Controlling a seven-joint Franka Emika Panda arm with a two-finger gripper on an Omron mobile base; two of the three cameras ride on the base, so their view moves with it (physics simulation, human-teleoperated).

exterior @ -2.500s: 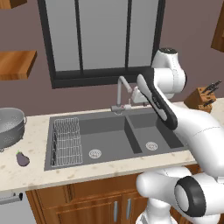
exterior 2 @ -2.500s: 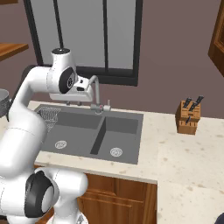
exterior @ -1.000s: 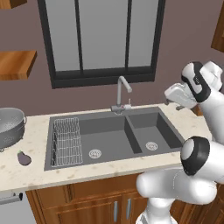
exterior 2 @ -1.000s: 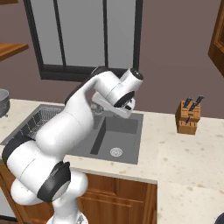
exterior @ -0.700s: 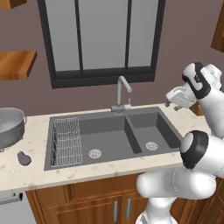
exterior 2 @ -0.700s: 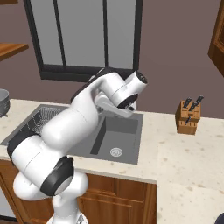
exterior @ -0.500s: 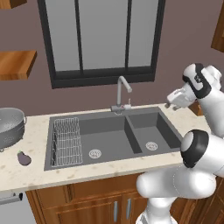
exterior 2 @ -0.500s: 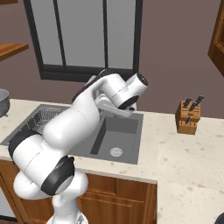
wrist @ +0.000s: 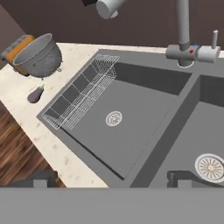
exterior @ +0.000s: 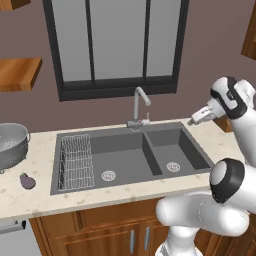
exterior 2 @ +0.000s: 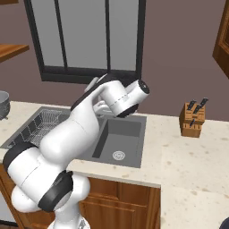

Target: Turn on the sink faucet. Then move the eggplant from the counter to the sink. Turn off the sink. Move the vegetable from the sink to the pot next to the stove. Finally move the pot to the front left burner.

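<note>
Sink (exterior: 150,150): double basin set in the table (exterior: 40,195); rack (exterior: 77,160) in its left basin; faucet (exterior: 140,105) at its rear edge. Eggplant (exterior: 27,181): on the table left of the sink, just beside the colander (exterior: 11,145). Hand (exterior: 195,120): open, empty, above the sink's right rear corner.

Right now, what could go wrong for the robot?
1. The eggplant is small, rounded and glossy, lying on the counter close to the colander. The open end effector might bump the colander or let the eggplant slip.
2. The end effector is far across the sink, so the long swing could clip the faucet.
</note>
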